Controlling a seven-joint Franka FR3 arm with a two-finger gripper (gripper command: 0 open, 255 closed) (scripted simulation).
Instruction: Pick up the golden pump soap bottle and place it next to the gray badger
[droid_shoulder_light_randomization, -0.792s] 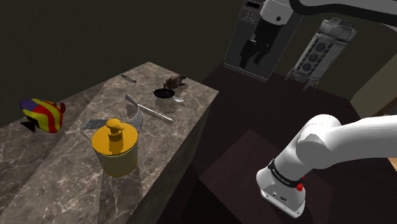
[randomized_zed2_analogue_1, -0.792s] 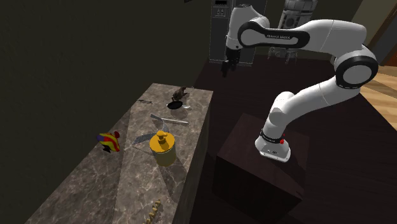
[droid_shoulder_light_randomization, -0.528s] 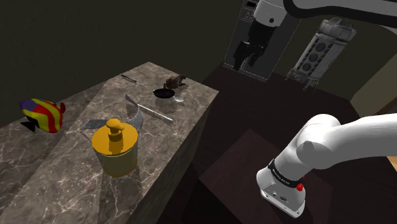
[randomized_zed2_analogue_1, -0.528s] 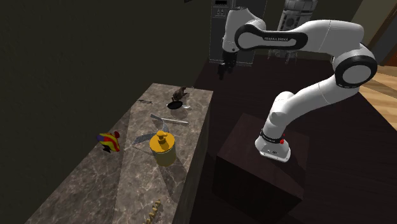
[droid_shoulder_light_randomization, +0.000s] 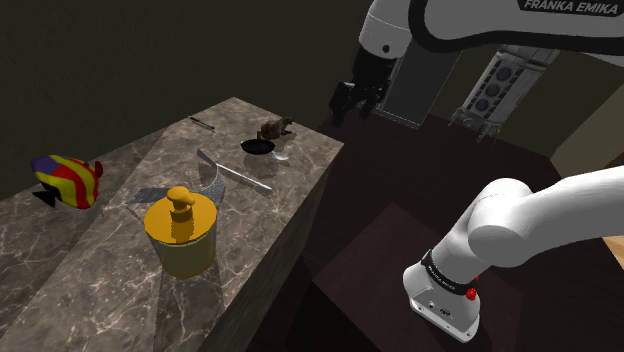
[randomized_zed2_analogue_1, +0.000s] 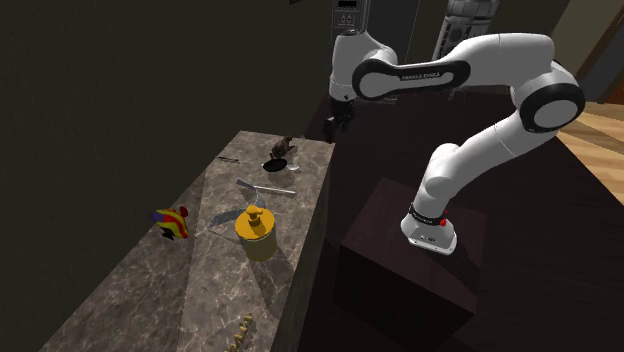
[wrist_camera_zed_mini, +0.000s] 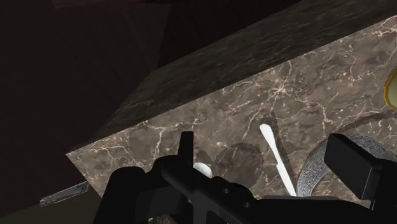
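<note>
Black two-finger gripper (droid_shoulder_light_randomization: 345, 108): we see fingers apart, empty | above brown marble counter's (droid_shoulder_light_randomization: 100, 285) far end, near grey-brown badger figure (droid_shoulder_light_randomization: 275, 128) | squat golden pump soap bottle (droid_shoulder_light_randomization: 182, 235) upright, well apart.

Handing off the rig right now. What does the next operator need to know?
Gripper: open, empty, in the air just beyond the far end of the marble counter.
Golden pump soap bottle: upright on the counter, untouched, well away from the gripper.
Badger figure: at the counter's far end, beside a small black pan.
Done: nothing yet.
Left: reach the bottle, grasp, lift, carry it to the far end and set it beside the badger.
</note>
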